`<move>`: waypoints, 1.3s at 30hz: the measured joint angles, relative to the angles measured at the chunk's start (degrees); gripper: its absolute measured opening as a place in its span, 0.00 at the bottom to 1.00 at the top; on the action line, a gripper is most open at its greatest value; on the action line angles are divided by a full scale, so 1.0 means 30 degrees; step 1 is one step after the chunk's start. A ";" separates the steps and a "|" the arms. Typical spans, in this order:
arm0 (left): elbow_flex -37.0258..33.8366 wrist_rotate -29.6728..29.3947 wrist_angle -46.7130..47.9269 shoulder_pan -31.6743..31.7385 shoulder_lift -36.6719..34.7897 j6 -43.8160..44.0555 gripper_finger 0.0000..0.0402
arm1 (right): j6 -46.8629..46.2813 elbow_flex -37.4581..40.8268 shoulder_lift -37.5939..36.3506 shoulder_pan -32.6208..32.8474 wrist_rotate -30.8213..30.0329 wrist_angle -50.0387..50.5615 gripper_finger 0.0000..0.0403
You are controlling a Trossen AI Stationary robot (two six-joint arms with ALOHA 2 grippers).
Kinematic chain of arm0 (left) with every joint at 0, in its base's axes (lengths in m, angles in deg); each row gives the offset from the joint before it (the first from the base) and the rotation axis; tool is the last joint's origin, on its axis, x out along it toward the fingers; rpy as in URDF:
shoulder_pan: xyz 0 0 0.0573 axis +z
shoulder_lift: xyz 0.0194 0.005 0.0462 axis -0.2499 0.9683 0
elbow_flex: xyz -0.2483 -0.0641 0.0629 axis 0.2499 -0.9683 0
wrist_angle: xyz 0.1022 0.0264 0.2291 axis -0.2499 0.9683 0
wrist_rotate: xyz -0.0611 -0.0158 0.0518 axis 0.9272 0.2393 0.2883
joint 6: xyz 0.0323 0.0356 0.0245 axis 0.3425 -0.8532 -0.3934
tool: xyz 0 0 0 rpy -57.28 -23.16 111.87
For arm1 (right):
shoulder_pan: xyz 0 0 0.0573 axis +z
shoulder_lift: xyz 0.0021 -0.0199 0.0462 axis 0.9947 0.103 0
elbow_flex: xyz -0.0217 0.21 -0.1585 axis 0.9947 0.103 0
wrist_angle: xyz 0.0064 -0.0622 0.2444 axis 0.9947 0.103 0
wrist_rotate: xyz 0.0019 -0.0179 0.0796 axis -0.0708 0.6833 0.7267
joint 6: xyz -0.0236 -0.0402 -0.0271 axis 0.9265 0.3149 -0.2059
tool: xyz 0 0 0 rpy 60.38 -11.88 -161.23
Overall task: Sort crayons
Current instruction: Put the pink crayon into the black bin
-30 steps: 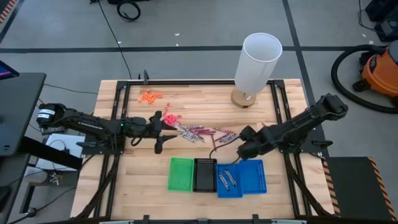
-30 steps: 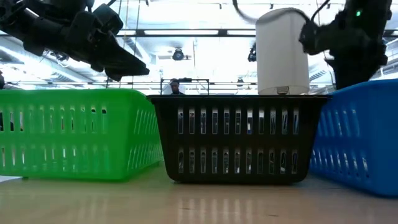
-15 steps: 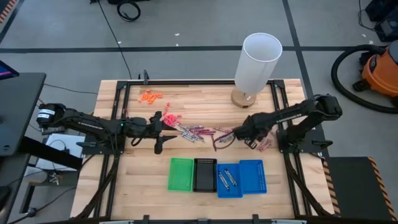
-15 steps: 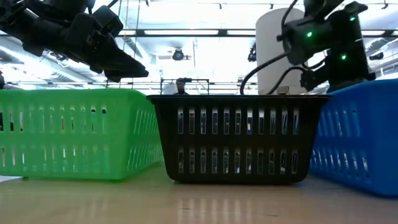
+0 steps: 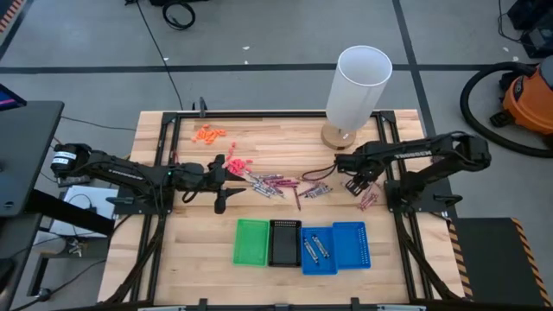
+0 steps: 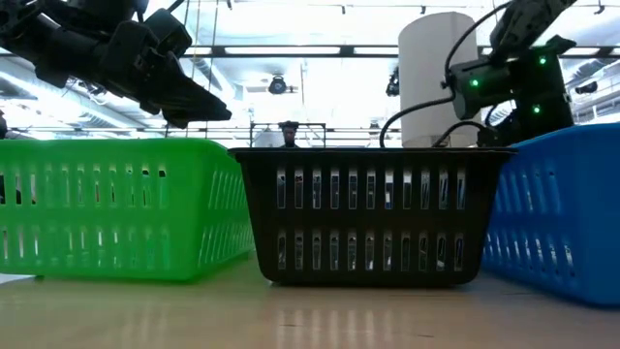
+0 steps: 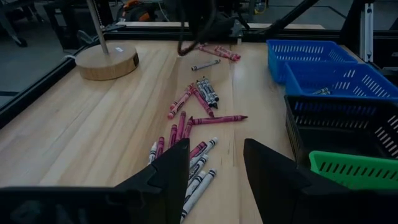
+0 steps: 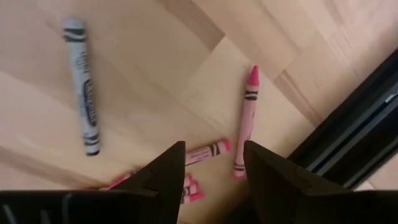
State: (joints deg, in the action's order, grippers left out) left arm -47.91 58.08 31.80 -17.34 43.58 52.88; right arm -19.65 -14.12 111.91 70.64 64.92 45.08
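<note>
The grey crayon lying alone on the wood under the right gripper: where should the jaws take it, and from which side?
Probably at its middle, coming straight down from above. The grey crayon lies flat on the table, apart from the pink crayon, so both long sides are free. The right gripper has open jaws; they should close across the thin width, not along its length.
</note>
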 joint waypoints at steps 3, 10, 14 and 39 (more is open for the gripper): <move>0.0000 0.0000 0.0000 0.0000 0.0000 -0.0036 0.40 | 0.0550 0.0749 -0.0523 -0.0927 0.0066 -0.0885 0.42; 0.0000 0.0000 -0.0007 0.0007 0.0000 -0.0044 0.40 | 0.1697 0.1630 -0.0678 -0.2765 0.0086 -0.2000 0.40; 0.0000 -0.0006 -0.0022 0.0007 0.0000 -0.0043 0.40 | 0.2076 0.1693 -0.0393 -0.3837 0.0526 -0.2096 0.40; 0.0000 -0.0011 -0.0022 0.0007 0.0000 -0.0218 0.40 | 0.4032 0.1447 0.1970 -0.5991 0.3065 -0.3630 0.14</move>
State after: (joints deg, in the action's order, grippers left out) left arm -47.91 58.05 31.74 -17.32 43.58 52.23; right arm -7.56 -9.78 117.82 52.67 74.11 34.19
